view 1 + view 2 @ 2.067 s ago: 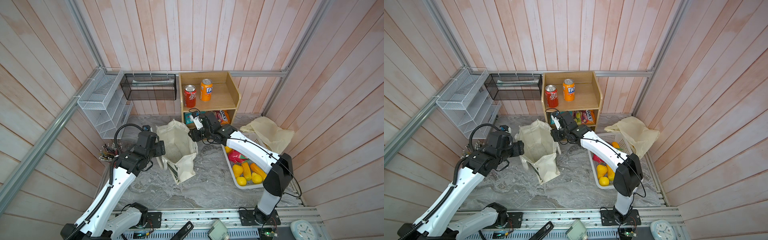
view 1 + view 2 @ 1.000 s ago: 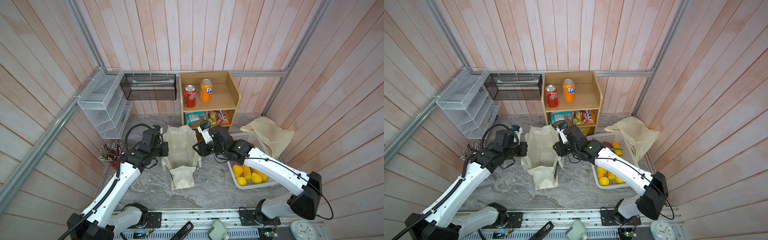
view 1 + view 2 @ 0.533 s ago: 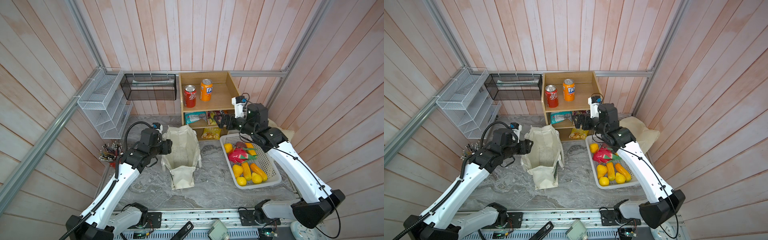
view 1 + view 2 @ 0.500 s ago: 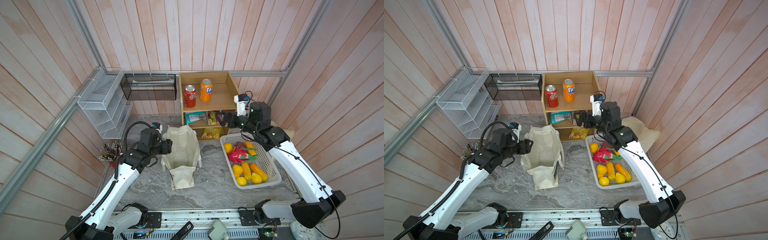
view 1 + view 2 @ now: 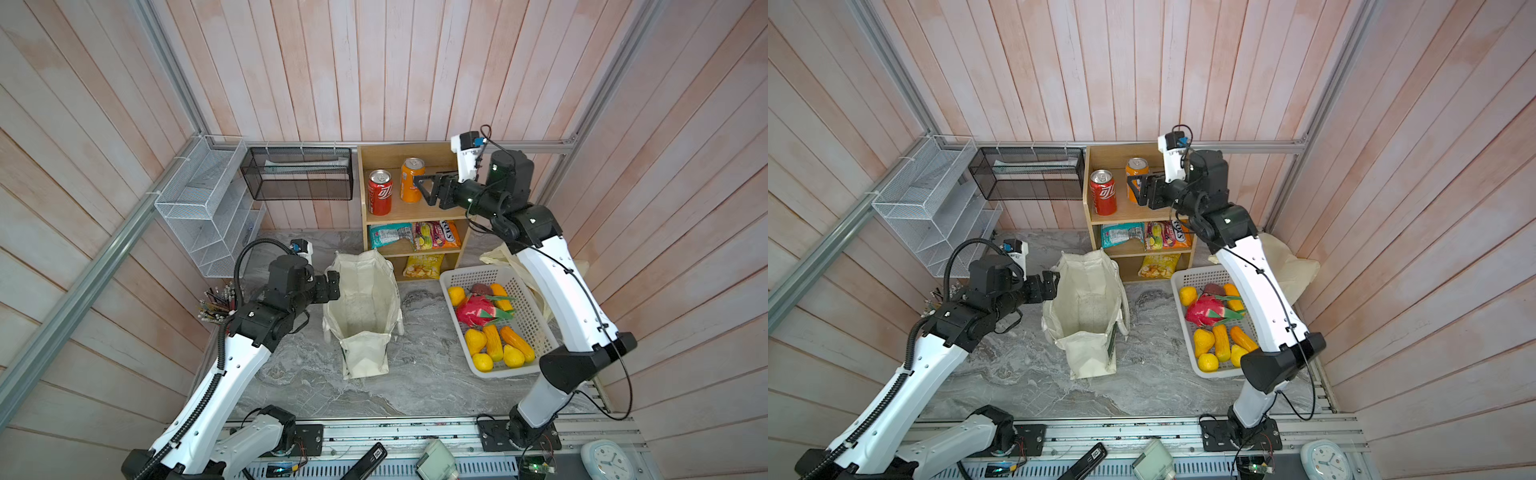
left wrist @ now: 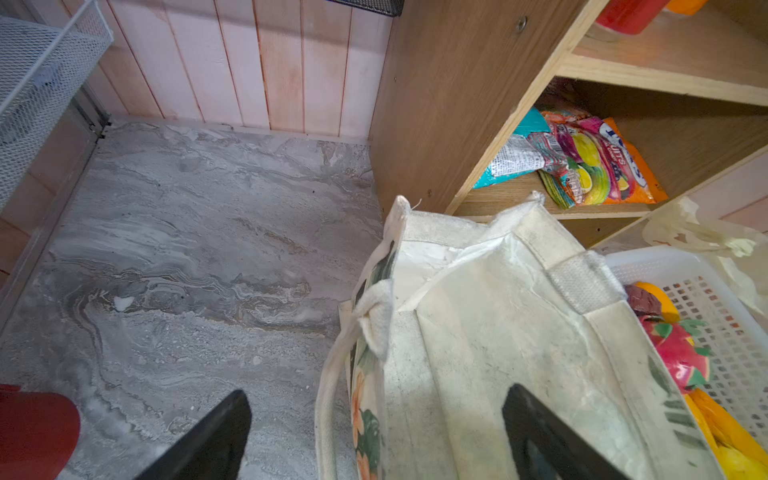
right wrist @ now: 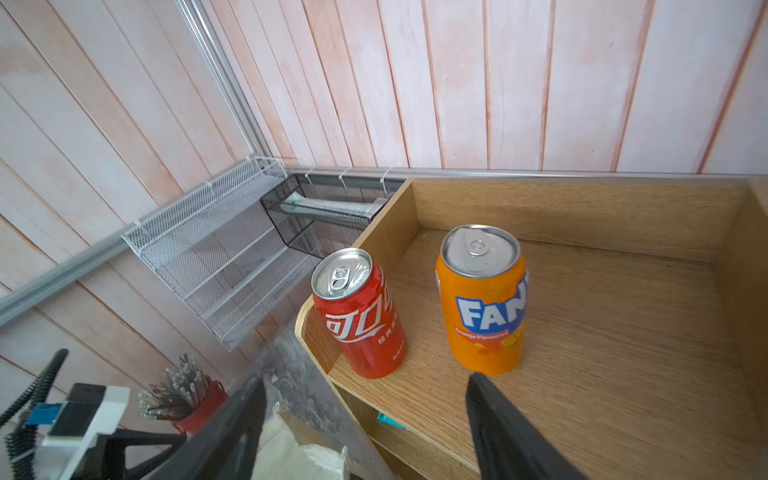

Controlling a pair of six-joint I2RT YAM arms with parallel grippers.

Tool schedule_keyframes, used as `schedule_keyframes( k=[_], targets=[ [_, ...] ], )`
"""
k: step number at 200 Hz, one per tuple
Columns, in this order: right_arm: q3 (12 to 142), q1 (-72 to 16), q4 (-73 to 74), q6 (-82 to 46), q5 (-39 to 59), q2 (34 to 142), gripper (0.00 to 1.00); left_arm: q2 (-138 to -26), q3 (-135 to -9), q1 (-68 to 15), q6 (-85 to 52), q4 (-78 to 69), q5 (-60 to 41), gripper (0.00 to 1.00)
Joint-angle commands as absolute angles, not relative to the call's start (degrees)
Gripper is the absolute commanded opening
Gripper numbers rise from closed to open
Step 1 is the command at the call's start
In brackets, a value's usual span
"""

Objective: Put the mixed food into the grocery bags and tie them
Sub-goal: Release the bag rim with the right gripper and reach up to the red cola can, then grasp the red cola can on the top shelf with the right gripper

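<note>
The red cola can (image 5: 380, 192) is standing upright at the front left corner of the wooden shelf's (image 7: 623, 332) top level. Its long axis is running vertically, with the tab up and the white script facing outward. The right gripper (image 5: 419, 186) is hovering just before it, fingers spread and holding nothing, and is covering part of the Fanta can (image 5: 412, 172). The teal snack packet (image 5: 388, 235) is lying lengthwise along the middle level, touching the candy packet (image 5: 436, 235). The toy fruits (image 5: 494, 343) are lying in the white basket (image 5: 469, 276). The cloth tote (image 5: 361, 307) is standing mouth-up on the table (image 5: 415, 374). The left gripper (image 5: 333, 286) is keeping its fingers (image 6: 216, 432) wide apart astride the rim; whether they are touching it is unclear. The plastic bag (image 5: 1289, 262) is lying crumpled behind the right arm, mostly hidden.
</note>
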State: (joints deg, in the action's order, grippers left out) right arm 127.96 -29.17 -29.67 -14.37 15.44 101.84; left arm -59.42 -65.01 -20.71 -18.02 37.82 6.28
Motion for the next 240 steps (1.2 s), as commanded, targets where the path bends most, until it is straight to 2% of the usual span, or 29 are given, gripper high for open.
schedule_keyframes(
  k=[1,35,95,128,240],
  targets=[
    [138.5,-32.2,-37.5,-10.2,10.9,108.5,0.77,-58.2,-66.4,-19.1,-19.2,35.9,7.7,0.98],
    [149.6,-34.3,-41.3,-8.8,6.0,117.4,0.77,-57.3,-66.5,-16.9,-19.3,35.7,7.7,0.98],
    [146.6,-35.7,-35.5,-9.3,6.5,119.2,0.76,-56.0,-65.9,-13.7,-19.6,35.2,6.3,0.99],
    [146.6,-36.6,-33.7,-9.0,6.2,120.9,0.78,-55.8,-65.5,-13.3,-19.6,35.0,5.5,0.99],
    [146.0,-37.5,-26.5,-6.2,1.3,126.0,0.8,-55.8,-63.9,-12.6,-20.2,33.9,2.5,0.99]
  ],
)
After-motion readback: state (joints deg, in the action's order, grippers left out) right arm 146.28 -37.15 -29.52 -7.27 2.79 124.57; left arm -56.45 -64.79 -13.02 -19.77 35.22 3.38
